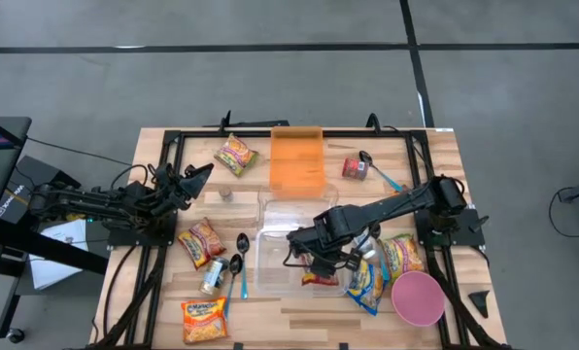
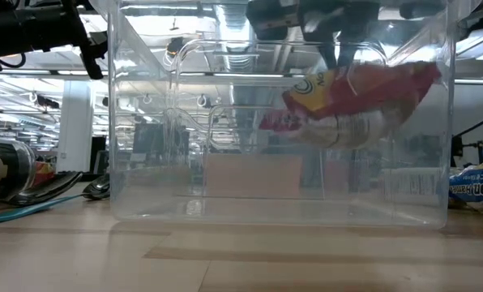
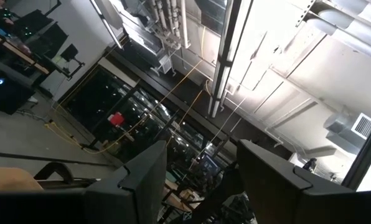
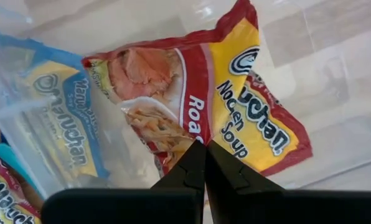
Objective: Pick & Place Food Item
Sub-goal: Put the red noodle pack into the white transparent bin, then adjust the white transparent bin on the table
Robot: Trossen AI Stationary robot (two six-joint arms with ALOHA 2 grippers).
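Now the red ramen pack (image 4: 235,106) hangs inside the clear bin (image 2: 144,122), pinched by the right gripper's (image 4: 204,149) closed fingers. Placing seems underway; next, probably lower and release. Left gripper (image 1: 194,176) waits aside, half-open, empty.

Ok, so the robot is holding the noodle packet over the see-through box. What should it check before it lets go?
1. Right gripper shut on the red noodle packet: ok.
2. Packet inside the clear box, between its walls: ok, the low view shows it hanging within them.
3. Packet resting on the box floor: not ok, it hangs above the floor.
4. Box floor under the packet free of other things: ok in the low view.
5. Left gripper away from the box, at the table's left side: ok.
6. Blue noodle packet outside the box wall: ok.
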